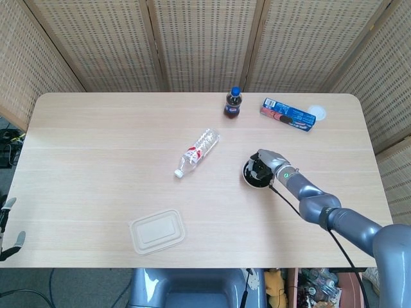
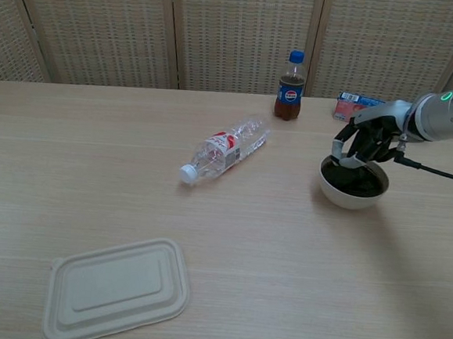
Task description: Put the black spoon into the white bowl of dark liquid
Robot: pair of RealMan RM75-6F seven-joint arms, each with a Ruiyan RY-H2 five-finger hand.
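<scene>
The white bowl (image 1: pixel 254 177) of dark liquid (image 2: pixel 354 179) stands right of the table's middle. My right hand (image 1: pixel 264 164) hovers just over it, dark fingers curled and pointing down at the liquid; in the chest view this right hand (image 2: pixel 365 140) sits above the bowl's (image 2: pixel 351 195) far rim. The black spoon cannot be told apart from the dark fingers, so whether it is held or lies in the bowl is unclear. My left hand (image 1: pixel 6 230) hangs off the table's near left corner, fingers apart, holding nothing.
A clear plastic bottle (image 1: pixel 196 151) lies on its side mid-table. A cola bottle (image 1: pixel 233 104) and a blue snack packet (image 1: pixel 287 114) stand at the back right, with a small white lid (image 1: pixel 316 113) beyond. A pale lidded container (image 1: pixel 157 231) sits near the front edge.
</scene>
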